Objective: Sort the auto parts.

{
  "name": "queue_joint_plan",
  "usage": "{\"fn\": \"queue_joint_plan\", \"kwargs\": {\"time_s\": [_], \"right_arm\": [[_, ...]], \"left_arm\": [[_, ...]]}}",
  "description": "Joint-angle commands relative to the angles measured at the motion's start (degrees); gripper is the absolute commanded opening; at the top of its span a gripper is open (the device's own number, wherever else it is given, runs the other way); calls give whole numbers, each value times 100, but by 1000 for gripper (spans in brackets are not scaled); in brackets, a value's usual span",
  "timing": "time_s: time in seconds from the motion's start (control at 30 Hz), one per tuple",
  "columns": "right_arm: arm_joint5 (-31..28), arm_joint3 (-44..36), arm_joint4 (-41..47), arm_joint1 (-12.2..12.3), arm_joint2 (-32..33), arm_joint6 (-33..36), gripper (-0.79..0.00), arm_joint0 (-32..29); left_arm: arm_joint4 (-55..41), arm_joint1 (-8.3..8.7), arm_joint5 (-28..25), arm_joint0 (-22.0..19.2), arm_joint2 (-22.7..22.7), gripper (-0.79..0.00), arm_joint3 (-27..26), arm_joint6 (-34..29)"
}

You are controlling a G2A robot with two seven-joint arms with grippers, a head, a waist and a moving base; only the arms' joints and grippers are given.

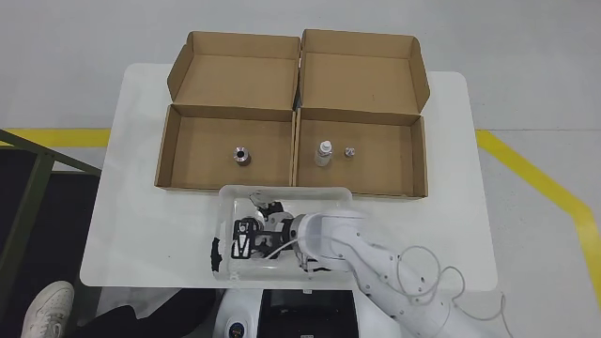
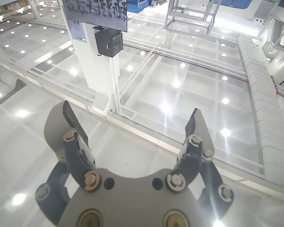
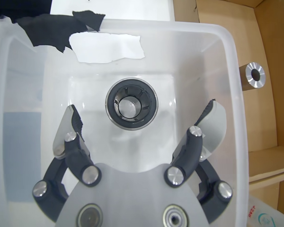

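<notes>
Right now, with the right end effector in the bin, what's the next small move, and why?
Probably ease the right end effector down and forward around the ring, then close. It is open, and the ring sits on the floor of the bin just ahead of it, roughly centred between the jaws, not yet gripped.

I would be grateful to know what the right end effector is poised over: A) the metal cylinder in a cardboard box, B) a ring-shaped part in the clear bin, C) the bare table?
B: the right wrist view shows the open right end effector above the ring-shaped part in the clear bin, while the metal cylinder sits apart in a cardboard box.
</notes>
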Motion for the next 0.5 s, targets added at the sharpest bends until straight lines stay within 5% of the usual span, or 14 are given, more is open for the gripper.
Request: {"fn": "queue_joint_plan", "kwargs": {"time_s": [0.0,0.3,0.47], "right_arm": [[-1,59,27,-8,-28,-19,-12,22],[-47,240,200,-34,-81,-88,-237,124],[-87,300,295,-39,-88,-121,-296,164]], "left_arm": [[0,0,0,0,0,0,0,0],[0,0,0,0,0,0,0,0],[0,0,0,0,0,0,0,0]]}}
